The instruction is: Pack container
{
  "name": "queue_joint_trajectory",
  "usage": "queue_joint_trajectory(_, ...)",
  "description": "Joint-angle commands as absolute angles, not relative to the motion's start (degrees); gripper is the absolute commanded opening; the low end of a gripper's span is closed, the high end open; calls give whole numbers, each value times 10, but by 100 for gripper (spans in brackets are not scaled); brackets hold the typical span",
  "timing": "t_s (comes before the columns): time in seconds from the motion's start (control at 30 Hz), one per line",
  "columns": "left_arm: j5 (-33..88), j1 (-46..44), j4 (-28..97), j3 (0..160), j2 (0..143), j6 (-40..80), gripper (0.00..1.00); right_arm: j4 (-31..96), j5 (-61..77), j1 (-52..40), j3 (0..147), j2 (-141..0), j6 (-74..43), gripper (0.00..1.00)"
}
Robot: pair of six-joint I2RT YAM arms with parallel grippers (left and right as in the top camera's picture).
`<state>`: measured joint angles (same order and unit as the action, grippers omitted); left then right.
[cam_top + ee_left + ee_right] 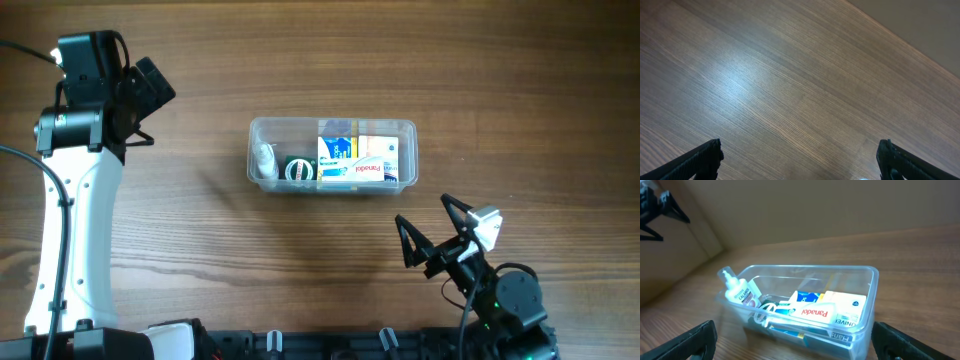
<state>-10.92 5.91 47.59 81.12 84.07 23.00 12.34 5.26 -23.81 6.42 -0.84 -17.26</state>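
Evidently the packing is at or near its last step. The container (300, 121) sits on the worktop (200, 250) straight ahead of the right jaws, a little beyond their tips and framed between them in the right wrist view. It already holds a small pump bottle (737, 291) at the end to those jaws' left, a dark green round item (298, 168) next to it, and several medicine boxes, with a Panadol box (812, 312) lying on top.

The right jaws stand wide apart and carry nothing. The left jaws are also apart and empty. They hang over bare wood, the tub well off to their side and out of the left wrist view.

No loose item shows on the worktop in the overhead view, and no lid is visible. If anything remains, I judge it is a tidy-up: the right jaws are the nearer pair. They would need to come in over the near rim without catching it and press the Panadol box flat.
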Motion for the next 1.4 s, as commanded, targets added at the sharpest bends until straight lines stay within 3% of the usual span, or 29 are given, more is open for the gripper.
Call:
queue_joint_trajectory(0.0, -116, 61, 476, 817, 839, 227, 100, 109, 38, -237, 47, -13, -149, 100)
queue_joint_trajectory(0.3, -116, 61, 476, 817, 839, 227, 100, 104, 3, -237, 46, -39, -46, 100)
queue_joint_trajectory(0.9, -116, 61, 476, 817, 839, 227, 100, 79, -153, -236, 46, -54, -45, 100)
queue_joint_trajectory(1.13, -116, 61, 476, 817, 839, 227, 100, 81, -94, -236, 46, -54, -46, 99)
queue_joint_trajectory(1.23, -117, 61, 476, 817, 839, 227, 100, 106, -43, -236, 46, -55, -46, 88)
queue_joint_trajectory(1.37, -116, 61, 476, 817, 839, 227, 100, 114, -27, -236, 48, -62, -48, 85)
